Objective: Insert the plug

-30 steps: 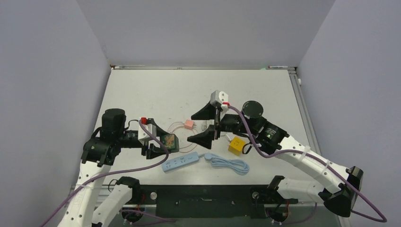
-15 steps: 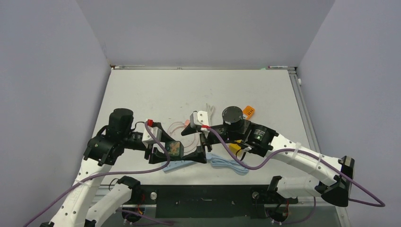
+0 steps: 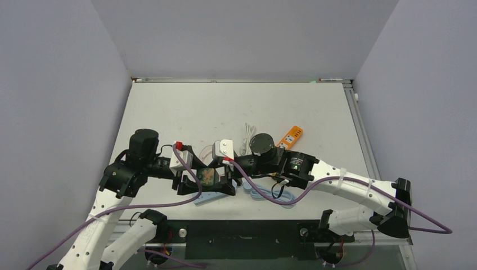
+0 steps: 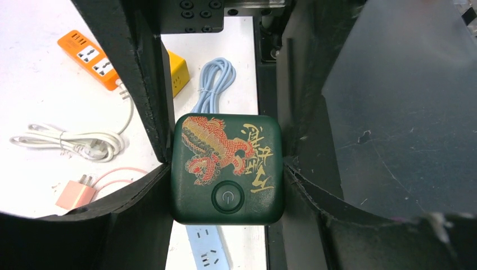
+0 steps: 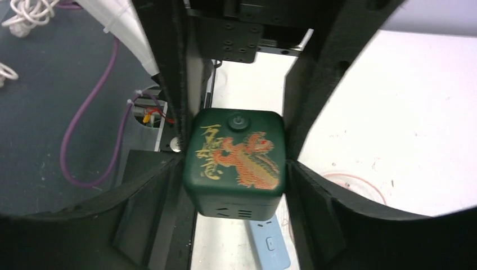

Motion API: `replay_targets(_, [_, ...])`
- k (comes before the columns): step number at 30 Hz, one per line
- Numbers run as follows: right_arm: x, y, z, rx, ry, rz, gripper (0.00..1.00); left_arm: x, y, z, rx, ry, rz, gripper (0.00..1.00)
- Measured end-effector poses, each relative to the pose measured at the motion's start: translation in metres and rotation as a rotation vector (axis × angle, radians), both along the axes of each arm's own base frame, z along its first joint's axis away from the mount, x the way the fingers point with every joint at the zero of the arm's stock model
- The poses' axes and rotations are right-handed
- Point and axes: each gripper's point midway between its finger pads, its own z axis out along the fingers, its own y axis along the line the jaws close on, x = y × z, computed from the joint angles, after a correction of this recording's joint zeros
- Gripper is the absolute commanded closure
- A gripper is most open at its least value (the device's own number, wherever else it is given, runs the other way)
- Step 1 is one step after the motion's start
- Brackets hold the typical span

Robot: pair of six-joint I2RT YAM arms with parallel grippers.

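Note:
A dark green cube socket [image 3: 209,176] with a red and gold dragon print is held above the table's near edge. My left gripper [image 3: 196,179] is shut on its sides; in the left wrist view the cube [image 4: 226,169] fills the gap between the fingers. My right gripper [image 3: 225,180] has come in from the opposite side and its fingers press the same cube [image 5: 235,163]. A light blue power strip [image 3: 214,194] lies on the table just below the cube, also in the wrist views [image 4: 205,253] [image 5: 270,247]. The cube's prongs are hidden.
A coiled blue cable [image 3: 274,196] lies right of the strip. An orange power strip [image 3: 291,136], a white cable bundle [image 3: 247,134], a yellow cube [image 4: 179,70] and a pink plug [image 4: 76,194] lie further back. The table's near edge is directly below the grippers.
My right arm has swung left and down from mid-table to the green cube, and its wide-open gripper has closed onto it. The left gripper holds the cube almost in place.

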Motion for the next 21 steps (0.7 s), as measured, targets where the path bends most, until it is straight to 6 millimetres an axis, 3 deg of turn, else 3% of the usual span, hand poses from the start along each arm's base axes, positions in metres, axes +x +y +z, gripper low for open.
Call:
replay_targets(3, [0.004, 0.001, 0.001, -0.002, -0.007, -0.019, 0.62, -0.002, 0.0, 0.0, 0.001, -0.003, -0.004, 1.0])
replay_targets(5, [0.004, 0.001, 0.001, -0.002, -0.007, -0.018, 0.87, -0.003, 0.0, 0.001, 0.001, -0.007, -0.003, 1.0])
replay_targets(6, [0.004, 0.001, 0.001, -0.002, -0.008, -0.018, 0.92, -0.003, 0.0, 0.001, 0.001, -0.009, -0.003, 0.97])
replay_targets(7, [0.004, 0.001, 0.001, -0.002, -0.008, -0.018, 0.94, -0.003, 0.001, 0.001, 0.001, -0.01, -0.002, 0.88])
replay_targets(9, [0.004, 0.002, 0.001, -0.011, -0.005, -0.019, 0.95, -0.003, 0.001, 0.001, 0.003, -0.011, -0.001, 0.55])
replay_targets(11, [0.005, 0.002, -0.001, -0.023, -0.003, -0.019, 0.95, -0.002, 0.001, -0.001, 0.009, -0.009, 0.006, 0.29])
replay_targets(12, [0.005, 0.002, -0.002, -0.028, -0.003, -0.019, 0.95, -0.002, 0.002, -0.001, 0.012, -0.009, 0.008, 0.09])
replay_targets(13, [0.006, 0.002, -0.003, -0.031, -0.002, -0.025, 0.95, -0.002, 0.002, -0.001, 0.013, -0.018, 0.009, 0.01])
replay_targets(18, [0.012, -0.009, -0.026, -0.099, 0.013, -0.088, 0.95, 0.0, 0.003, 0.005, -0.01, -0.082, 0.028, 0.04])
replay_targets(21, [0.021, -0.025, -0.045, -0.139, 0.037, -0.194, 0.95, 0.005, 0.005, 0.003, -0.021, -0.108, 0.084, 0.04])
